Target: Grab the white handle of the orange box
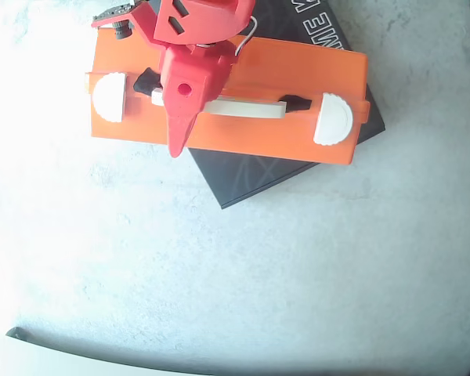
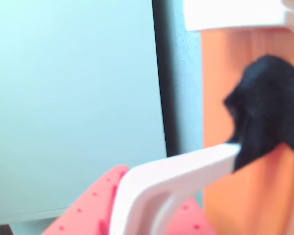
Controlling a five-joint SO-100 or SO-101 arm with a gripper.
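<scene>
- Overhead view shows the orange box lying flat on the pale desk, its long side running left to right, overlapping a flat black box that pokes out from under its lower and upper-right edges.
- Along the orange box's middle runs the white handle, with a black pivot mount at its right end; a white latch sits right of that and another latch near the box's left end.
- Judged by looks, the handle is stiff, smooth moulded plastic: light, not fragile, but slippery, so a hold across the slim bar, away from the pivots, seems best.
- The red gripper reaches down from the box's upper edge and crosses the handle's left part, its tip past the box's lower edge.
- Wrist view, blurred, shows the white bar lying across a red finger, running from its black mount on the orange face.
- Whether the jaws are clenched on the bar or merely around it cannot be told from either view.
</scene>
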